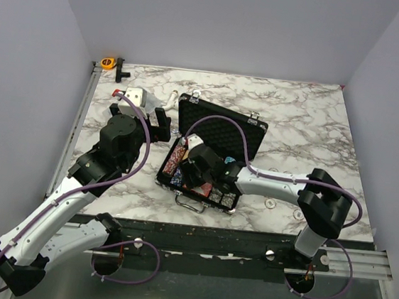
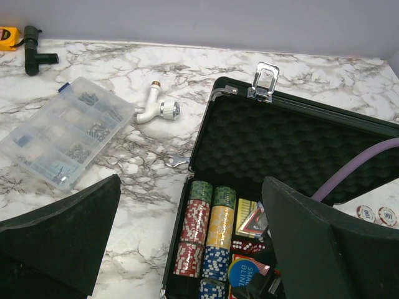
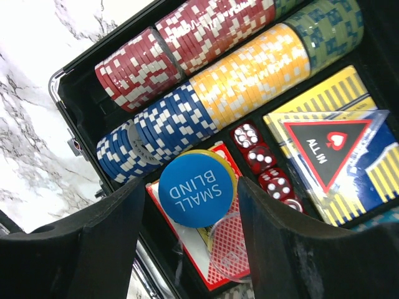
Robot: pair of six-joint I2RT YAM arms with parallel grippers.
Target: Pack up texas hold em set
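Top view, case: The case [image 1: 223, 132] lies open at mid-table with its lid raised toward the far side. Chip rows [image 1: 176, 163] fill the left of the tray.
Top view, left gripper: The left gripper [image 1: 160, 125] hovers just beside the lid's left end, apart from it.
Top view, right gripper: The right gripper [image 1: 202, 177] reaches into the tray from the right.
Left wrist, grip state: Released. The fingers [image 2: 68, 243] are spread wide with nothing between them.
Left wrist, unpacked items: Two loose chips [image 2: 365, 213] lie on the table outside the case.
Left wrist, cable: The right arm's cable [image 2: 355, 168] crosses in front of the lid foam.
Right wrist, grip state: Released, as far as this view shows. The fingers [image 3: 93, 249] stand apart and clamp nothing.
Right wrist, disc: The blue disc [image 3: 198, 187] rests on a yellow disc [image 3: 225, 165] atop the deck [image 3: 219, 215], between the fingertips. A gap shows at the left finger. Contact at the right finger cannot be told.
Right wrist, neighbours: The dice [image 3: 259, 156] sit just beside the disc.
Risk, drag: If the right finger touches the disc, withdrawing may slide it onto the dice.
Risk, height: The disc stack stands proud of the deck and may stop the lid seating.
Risk, cable: Closing the lid with the right arm inside traps the cable or the gripper.
Risk, omission: Closing before the loose chips are collected leaves the set incomplete.
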